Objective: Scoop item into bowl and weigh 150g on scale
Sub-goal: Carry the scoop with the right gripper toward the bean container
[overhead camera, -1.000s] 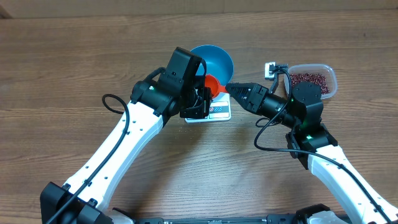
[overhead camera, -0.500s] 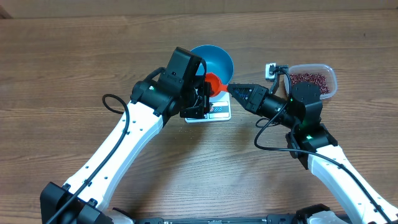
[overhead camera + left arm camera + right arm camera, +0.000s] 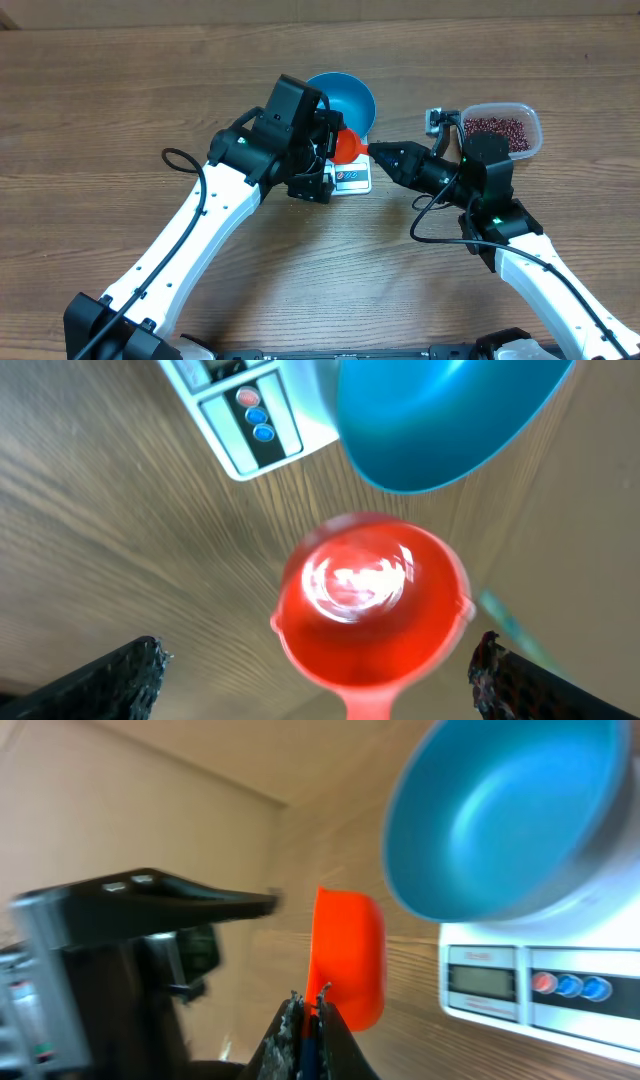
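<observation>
Nearest, at the desk's point(image 3: 120, 90) front edge: two white arms with black cabling, reaching inward toward the middle.

Left claw point(image 3: 327, 156) point(image 3: 312, 682): spread wide, gripping nothing. Both black fingers point(image 3: 110, 680) visible at the lower corners of the left wrist view, one on either side of the red scoop point(image 3: 346, 147) point(image 3: 370, 600) point(image 3: 350, 955) and clear of it.

Right claw point(image 3: 375, 151) point(image 3: 310, 1008): pressed together, clamped on the red scoop's handle end, entering from the right. Fingertips pinching thin red plastic in the right wrist view.

Red scoop: round and glossy, held above the desk between the two claws, just beside the bowl's near rim. Hollow turned toward the left wrist camera, bright with glare.

Scale point(image 3: 352, 178) point(image 3: 250, 420) point(image 3: 530, 990): flat, white, rectangular, on the desk under the claws. Display and one red and two blue buttons along the near edge.

Blue bowl point(image 3: 352, 95) point(image 3: 450, 420) point(image 3: 510, 810): round, bright blue, seated on the scale's far portion, interior plain blue.

Clear plastic tub point(image 3: 536, 132): rounded rectangle, to the right beyond the right arm's wrist, well apart from the bowl.

Beans point(image 3: 495, 127): small, dark red-maroon, a loose layer inside the tub.
</observation>
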